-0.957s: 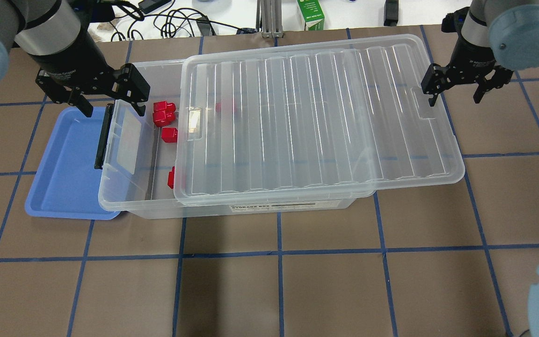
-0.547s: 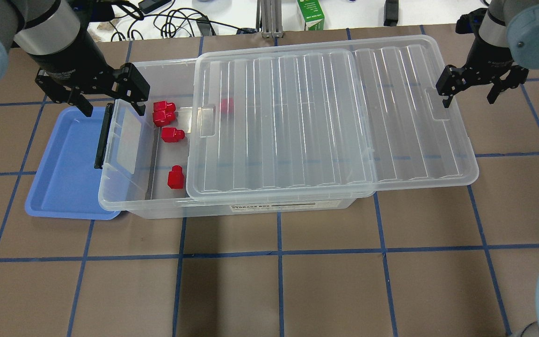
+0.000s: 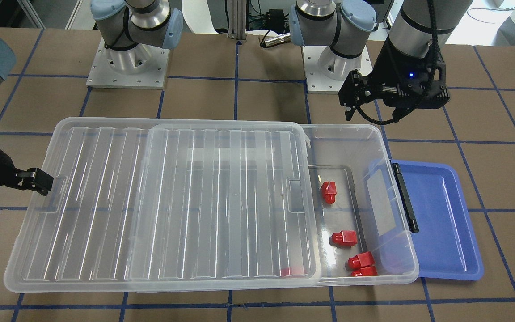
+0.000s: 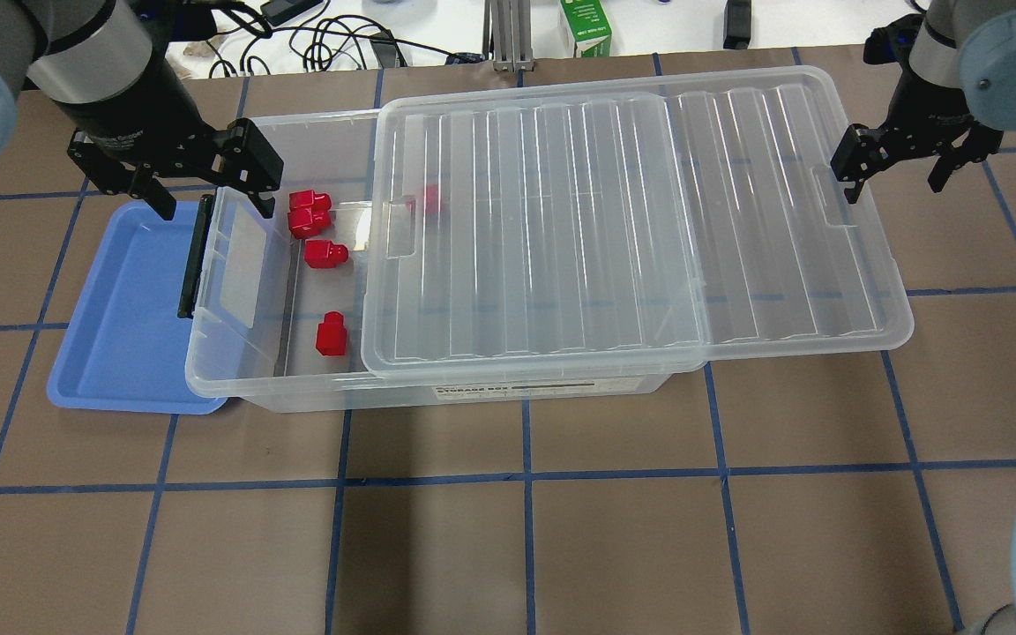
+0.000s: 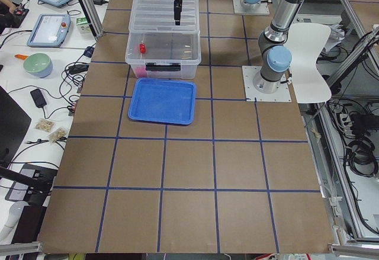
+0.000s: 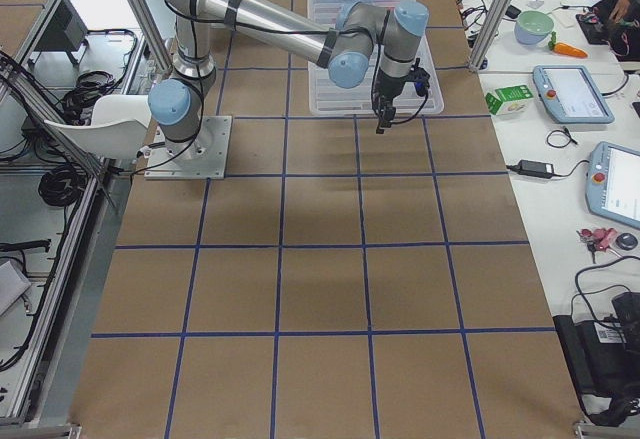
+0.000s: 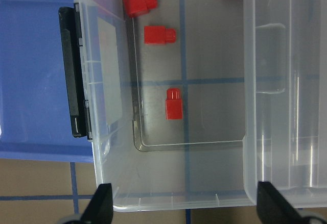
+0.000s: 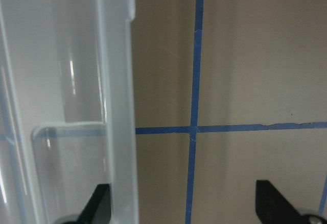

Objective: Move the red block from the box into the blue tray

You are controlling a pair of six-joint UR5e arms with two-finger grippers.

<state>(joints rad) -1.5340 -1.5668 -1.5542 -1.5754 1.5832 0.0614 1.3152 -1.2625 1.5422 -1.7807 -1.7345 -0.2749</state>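
Observation:
The clear box point(image 4: 235, 381) lies across the table with its ribbed lid point(image 4: 631, 220) slid to the right, so its left end is uncovered. Three red blocks point(image 4: 325, 254) and one more lie in the uncovered part, also in the left wrist view point(image 7: 173, 104). Another red block point(image 4: 429, 199) shows through the lid. The blue tray point(image 4: 120, 309) lies left of the box, empty, partly under its latch end. My left gripper point(image 4: 208, 198) hangs open over the box's uncovered part. My right gripper point(image 4: 896, 172) is open, its fingers astride the lid's right rim point(image 8: 115, 106).
A green carton point(image 4: 586, 28) and cables point(image 4: 323, 40) lie beyond the table's far edge. The brown table bears a blue tape grid point(image 4: 526, 476). The lid overhangs the box's right end.
The lid has slid to the right, uncovering more of the box and the fourth block. My right gripper has moved right with it. The left arm has not moved.

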